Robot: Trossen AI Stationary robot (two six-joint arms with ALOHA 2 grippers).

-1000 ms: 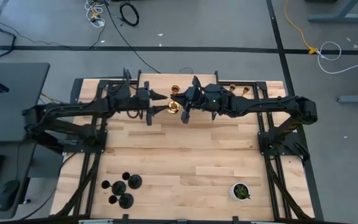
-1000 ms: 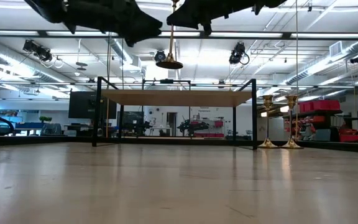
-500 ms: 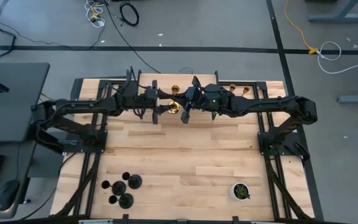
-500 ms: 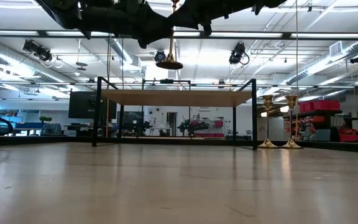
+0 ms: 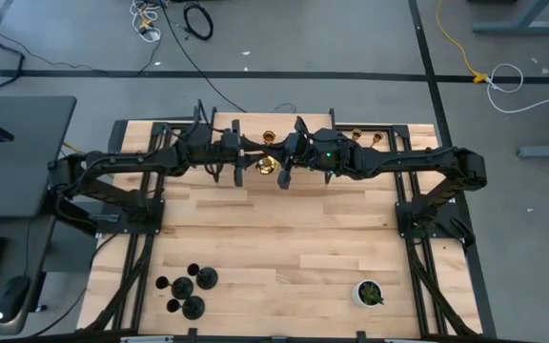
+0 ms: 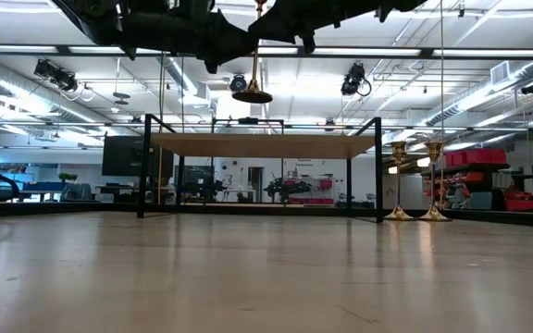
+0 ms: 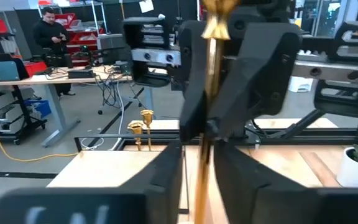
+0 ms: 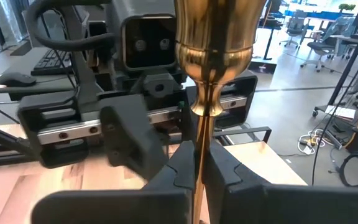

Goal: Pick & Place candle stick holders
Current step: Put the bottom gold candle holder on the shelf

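Step in hand: an arm-to-arm handover, held above the desk (image 5: 284, 238). The right claw (image 8: 199, 171) is clamped on the gold candle stick holder (image 8: 213, 50) stem. The left claw (image 7: 199, 168) brackets the stem; contact cannot be confirmed. Next: left clamps before right releases.

It was a robotics lab or workshop: a wooden table (image 5: 284, 238) on bare concrete, cables (image 5: 196, 19) at twelve o'clock, exposed ceiling ducts (image 6: 81, 79), desks (image 7: 36, 78) with gear, office chairs (image 8: 300, 25).
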